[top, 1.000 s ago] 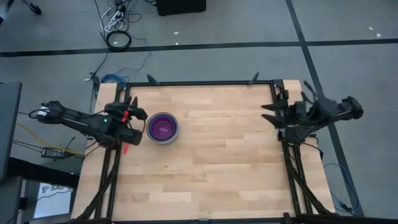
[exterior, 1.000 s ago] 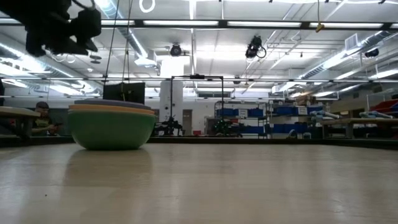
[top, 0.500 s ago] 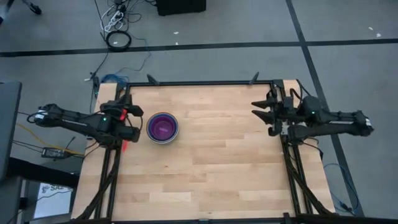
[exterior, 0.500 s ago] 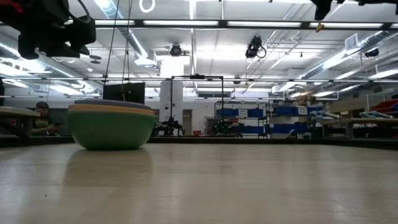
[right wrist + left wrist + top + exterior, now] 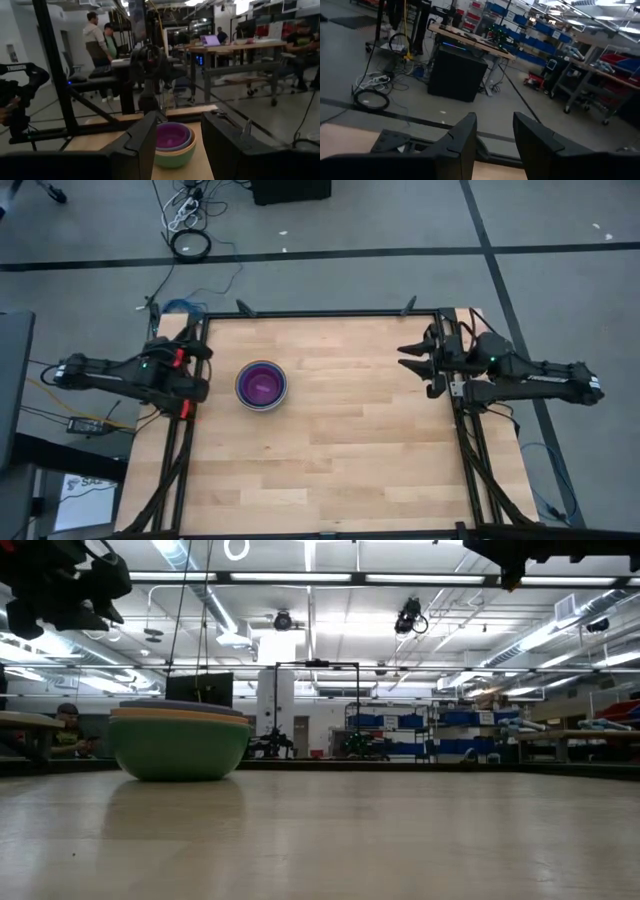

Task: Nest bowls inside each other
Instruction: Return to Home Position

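Backed off with the left hand (image 5: 198, 370) since a second ago: then close against the stack, now hanging at the left edge of the surface (image 5: 340, 470). Held with fingers (image 5: 462, 142) parted by a narrow gap and nothing between them.

Just beyond those fingertips, toward the middle of the surface, sit the bowls (image 5: 262, 385). All nested into one upright stack, purple innermost on top. In the low view, a green wall outermost with thin orange and grey rims above it. Near the left hand, not touching it.

Well apart from the right hand (image 5: 412, 360), straight across the surface from it. Turned slightly on that side too over the same second, still pointing inward over the right edge. Spread somewhat wider there, and empty. In the right wrist view, framed far off between those two fingers, the stack again, purple inside and green outside.

Farther still, past the surface: desks (image 5: 235, 50) and people (image 5: 95, 35), standing and seated.
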Action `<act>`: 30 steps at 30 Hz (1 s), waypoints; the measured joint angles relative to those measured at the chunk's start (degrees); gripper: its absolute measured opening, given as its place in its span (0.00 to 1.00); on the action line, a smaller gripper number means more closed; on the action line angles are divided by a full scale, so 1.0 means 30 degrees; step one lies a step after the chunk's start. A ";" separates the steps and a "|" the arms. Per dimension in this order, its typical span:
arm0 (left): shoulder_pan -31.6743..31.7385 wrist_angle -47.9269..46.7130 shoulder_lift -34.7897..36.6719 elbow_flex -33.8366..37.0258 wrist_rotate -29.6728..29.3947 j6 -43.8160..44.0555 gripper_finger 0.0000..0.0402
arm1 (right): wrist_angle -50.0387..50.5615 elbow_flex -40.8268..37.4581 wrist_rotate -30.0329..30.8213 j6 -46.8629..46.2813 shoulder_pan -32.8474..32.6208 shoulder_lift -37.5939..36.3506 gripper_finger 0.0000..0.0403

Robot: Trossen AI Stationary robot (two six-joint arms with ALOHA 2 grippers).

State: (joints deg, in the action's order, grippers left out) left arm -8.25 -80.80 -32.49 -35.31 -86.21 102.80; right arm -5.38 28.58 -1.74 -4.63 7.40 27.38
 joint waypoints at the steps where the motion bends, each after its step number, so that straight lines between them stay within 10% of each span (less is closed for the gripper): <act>1: 0.0000 -0.0018 0.0173 0.0000 0.0095 0.0252 0.34 | 0.0183 0.0000 0.0000 -0.0106 -0.0005 0.0000 0.36; 15: -0.0050 -0.0480 0.1935 0.2150 0.1517 0.2550 0.34 | 0.1308 0.0000 -0.0235 0.0055 -0.0022 0.0000 0.36; 30: -0.2300 0.7127 0.1949 0.6721 0.2923 -0.0550 0.34 | -0.0813 -0.2003 -0.0328 0.0053 -0.0355 0.0033 0.35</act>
State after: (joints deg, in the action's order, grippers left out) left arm -15.15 -59.42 -26.65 -15.15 -77.45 101.15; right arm -7.82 22.57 -2.72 -4.48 6.34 27.48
